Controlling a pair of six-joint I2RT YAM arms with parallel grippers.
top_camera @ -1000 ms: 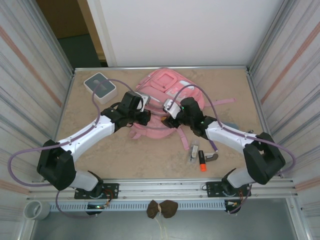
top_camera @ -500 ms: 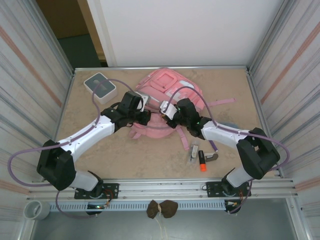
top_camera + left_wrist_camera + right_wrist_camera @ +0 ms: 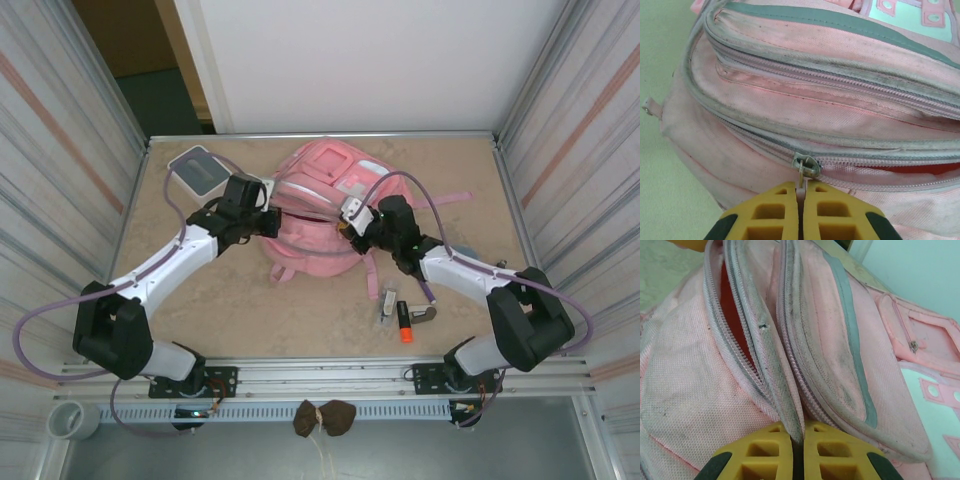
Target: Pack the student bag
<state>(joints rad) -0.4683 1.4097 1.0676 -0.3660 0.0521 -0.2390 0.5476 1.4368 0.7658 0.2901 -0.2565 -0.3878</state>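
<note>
The pink student bag (image 3: pixel 322 190) lies at the back middle of the table, front pockets up. My left gripper (image 3: pixel 270 212) is at the bag's left side, shut on the metal zip pull (image 3: pixel 801 181) of a lower zip; the slider (image 3: pixel 807 166) sits just above the yellow fingertips (image 3: pixel 775 210). To the slider's right the zip gapes, with red lining (image 3: pixel 935 169) inside. My right gripper (image 3: pixel 350 222) is at the bag's right front, shut on the fabric edge (image 3: pixel 790 415) beside the open zip (image 3: pixel 732 330).
A small grey-and-white square box (image 3: pixel 201 171) stands at the back left. An orange marker (image 3: pixel 404 323) and small silver items (image 3: pixel 388 305) lie at the front right. A pink strap (image 3: pixel 450 202) trails right. Striped curtains close in both sides.
My right gripper has shut on the bag's edge and drawn back to the right. The left gripper has moved left with the zip pull. The bag has shifted and spread.
</note>
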